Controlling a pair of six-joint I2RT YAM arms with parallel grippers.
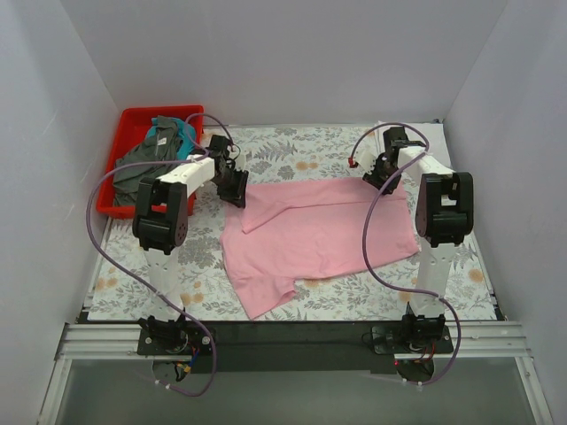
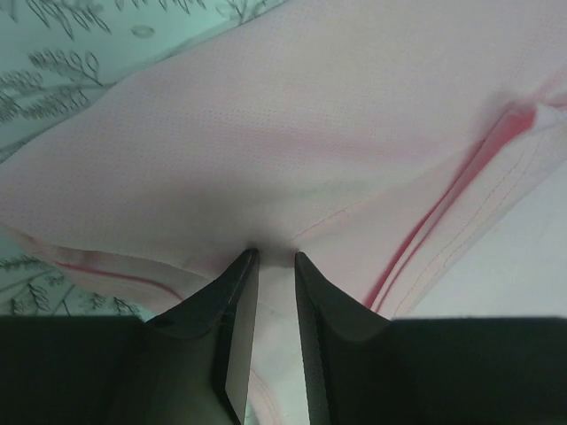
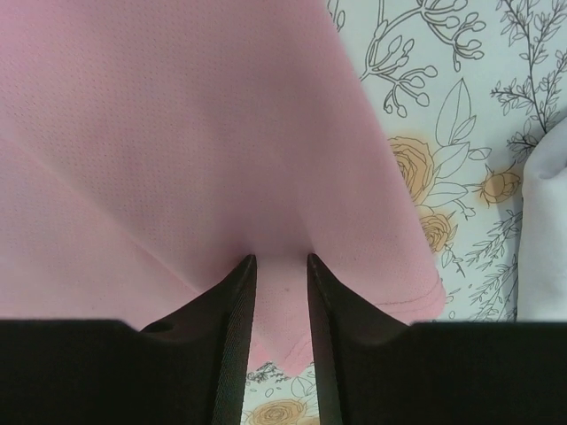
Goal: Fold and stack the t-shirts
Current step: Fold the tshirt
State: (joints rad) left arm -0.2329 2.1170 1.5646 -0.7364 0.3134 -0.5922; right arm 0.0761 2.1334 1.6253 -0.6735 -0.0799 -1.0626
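Observation:
A light pink t-shirt (image 1: 319,235) lies spread on the floral tablecloth (image 1: 292,146) between the arms, its upper edge partly folded over. My left gripper (image 1: 235,188) is at its upper left corner, and in the left wrist view (image 2: 275,255) the fingers are parted over the pink cloth (image 2: 292,133). My right gripper (image 1: 381,173) is at the upper right corner, and in the right wrist view (image 3: 281,258) the fingers are parted over the pink cloth (image 3: 177,133) near its hem. A dark grey shirt (image 1: 133,168) and a teal shirt (image 1: 164,135) lie bunched in the bin. White cloth (image 3: 545,230) shows at the right.
The red plastic bin (image 1: 124,119) stands at the back left, just behind the left arm. White walls enclose the table on three sides. Purple cables loop from both arms, the right one over the cloth. The arm bases sit on the black rail (image 1: 292,341) at the near edge.

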